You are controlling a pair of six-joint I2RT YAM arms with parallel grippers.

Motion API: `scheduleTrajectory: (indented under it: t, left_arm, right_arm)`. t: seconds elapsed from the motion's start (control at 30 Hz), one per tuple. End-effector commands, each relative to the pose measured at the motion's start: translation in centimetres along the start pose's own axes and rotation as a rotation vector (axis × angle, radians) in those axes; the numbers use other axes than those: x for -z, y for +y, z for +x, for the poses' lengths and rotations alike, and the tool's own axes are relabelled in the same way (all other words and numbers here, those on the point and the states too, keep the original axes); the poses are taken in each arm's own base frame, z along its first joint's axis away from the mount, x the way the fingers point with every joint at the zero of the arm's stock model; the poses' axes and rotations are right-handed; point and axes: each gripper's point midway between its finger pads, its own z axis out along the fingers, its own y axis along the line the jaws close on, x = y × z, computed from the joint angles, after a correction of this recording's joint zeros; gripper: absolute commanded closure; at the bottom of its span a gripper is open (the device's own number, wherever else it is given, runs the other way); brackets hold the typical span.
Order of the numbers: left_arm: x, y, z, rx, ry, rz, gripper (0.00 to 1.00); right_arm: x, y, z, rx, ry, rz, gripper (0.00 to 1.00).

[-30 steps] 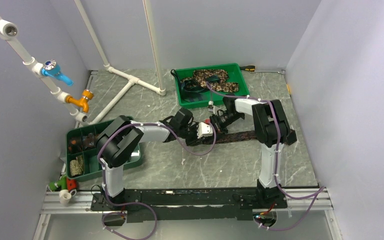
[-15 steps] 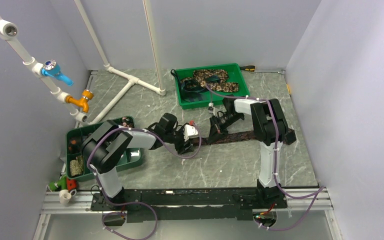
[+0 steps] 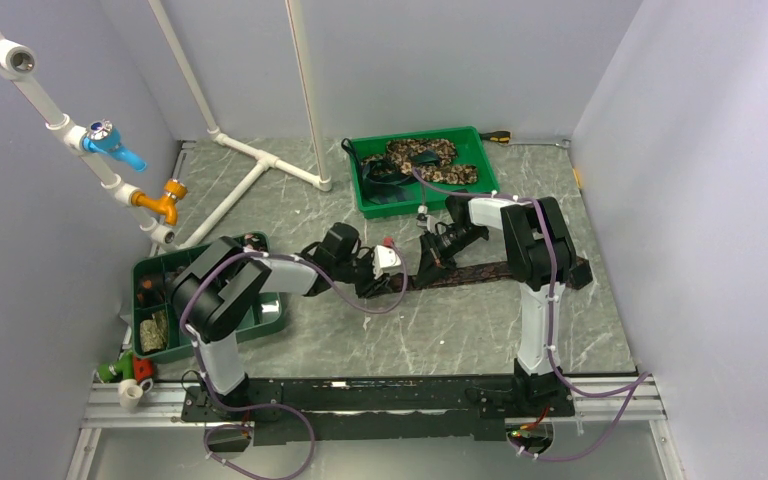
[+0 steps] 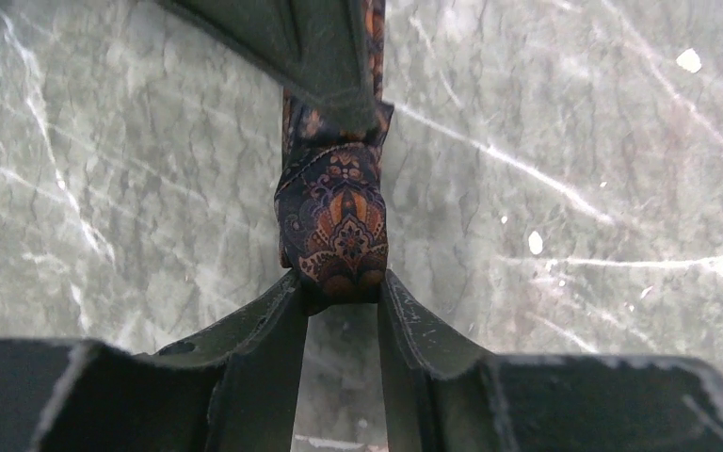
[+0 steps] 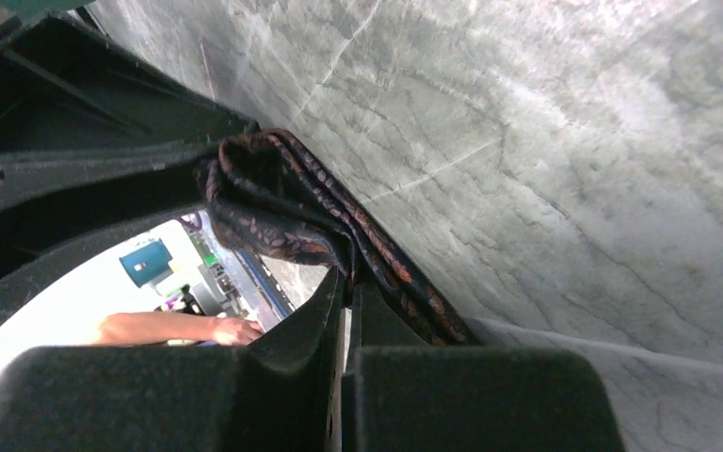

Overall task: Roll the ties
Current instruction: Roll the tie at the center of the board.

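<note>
tie [image 3: 465, 273] partly behind right arm [image 3: 532, 240]

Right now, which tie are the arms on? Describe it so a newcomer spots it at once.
On the grey table, look mid-table: a dark tie lies stretched in a strip. The left gripper and right gripper pinch its left end. Unlike the mottled tan ties heaped in the far green tray, it is dark paisley, laid out flat.

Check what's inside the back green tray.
A mottled tan-brown tie lies coiled in the tray, with dark fabric at its left. Whatever lies beneath that pile is covered, and a purple cable crosses the near part.
</note>
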Motion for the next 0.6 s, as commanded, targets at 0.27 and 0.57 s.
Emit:
scheduleTrajectory:
  t: [0.27,0.57]
  left_arm:
    - [-3.7,-0.9,-6.0,0.010,-0.120,0.068,0.61]
    - [-5.9,0.5,-3.0,0.050,-0.050,0.035,0.58]
  right_arm:
    - [-1.2,-3.8,0.5,0.001,0.039,0.128,1.00]
    - [-1.2,-3.4,0.4,0.009,0.040,0.106,1.00]
